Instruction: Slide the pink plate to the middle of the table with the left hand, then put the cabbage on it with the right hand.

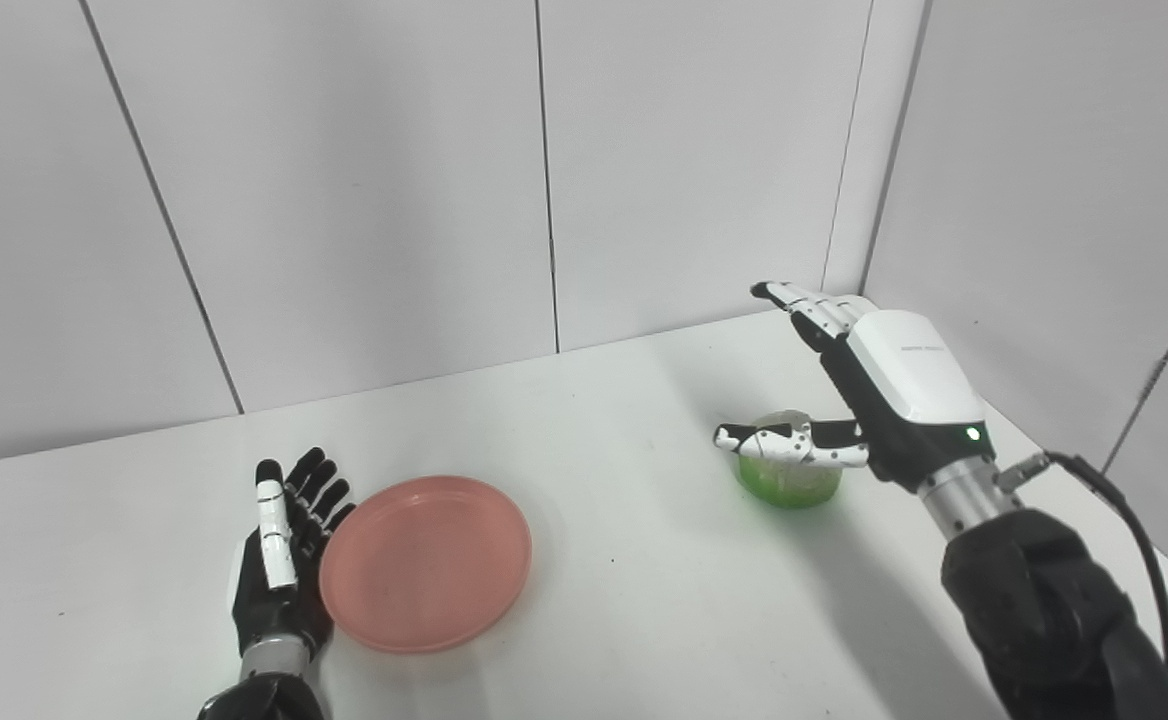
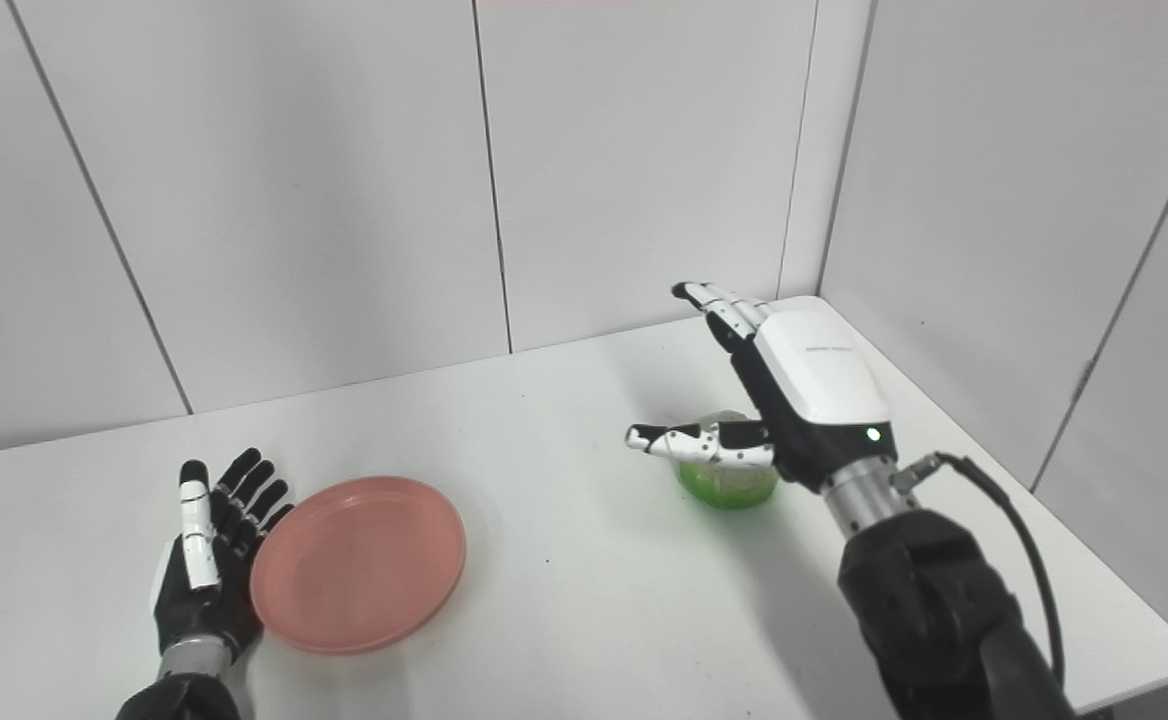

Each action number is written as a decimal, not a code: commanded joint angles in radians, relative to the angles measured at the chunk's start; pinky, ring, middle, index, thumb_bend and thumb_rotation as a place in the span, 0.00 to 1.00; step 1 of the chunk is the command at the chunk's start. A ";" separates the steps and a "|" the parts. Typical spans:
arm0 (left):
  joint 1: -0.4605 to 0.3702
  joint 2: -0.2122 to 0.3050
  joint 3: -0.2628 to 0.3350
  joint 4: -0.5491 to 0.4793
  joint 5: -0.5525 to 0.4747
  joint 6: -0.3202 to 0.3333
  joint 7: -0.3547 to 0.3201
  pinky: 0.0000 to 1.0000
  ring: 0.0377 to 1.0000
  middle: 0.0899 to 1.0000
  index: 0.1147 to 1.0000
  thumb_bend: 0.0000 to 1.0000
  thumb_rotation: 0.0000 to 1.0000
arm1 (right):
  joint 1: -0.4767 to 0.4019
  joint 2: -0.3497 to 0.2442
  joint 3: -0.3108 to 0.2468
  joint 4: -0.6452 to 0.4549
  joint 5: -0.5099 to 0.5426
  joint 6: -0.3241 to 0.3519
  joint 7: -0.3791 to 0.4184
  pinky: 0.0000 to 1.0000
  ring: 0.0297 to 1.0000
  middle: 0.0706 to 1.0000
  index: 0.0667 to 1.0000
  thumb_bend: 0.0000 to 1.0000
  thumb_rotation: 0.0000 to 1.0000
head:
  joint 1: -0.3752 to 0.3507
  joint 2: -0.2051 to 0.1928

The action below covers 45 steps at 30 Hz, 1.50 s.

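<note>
At the left of the white worktop (image 1: 604, 440), the left hand (image 1: 279, 560) lies low with its palm facing the pink plate (image 1: 426, 562). Its fingers (image 1: 316, 490) are straight and spread, holding nothing, and their edge sits against or just beside the plate's left rim; whether they actually touch cannot be told. The pink plate rests flat on the worktop, left of the middle and towards the near edge, with nothing on it.

Further right, well apart from the plate, the green cabbage (image 1: 787, 478) sits on the worktop near the far right corner. The right hand (image 1: 869, 400) is raised over and just beside it, white back turned up and to the right. Its fingers (image 1: 806, 300) are stretched out straight towards the back wall, and the thumb (image 1: 789, 443) reaches left across the top of the cabbage. The hand is wide open and grips nothing; contact between thumb and cabbage cannot be made out
</note>
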 commanded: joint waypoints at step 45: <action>0.045 0.009 -0.015 0.025 0.009 0.067 0.004 0.80 0.82 0.80 0.75 0.62 0.98 | -0.235 -0.059 0.227 0.594 -0.018 0.090 0.100 0.50 0.68 0.80 0.84 1.00 0.49 | 0.018 0.020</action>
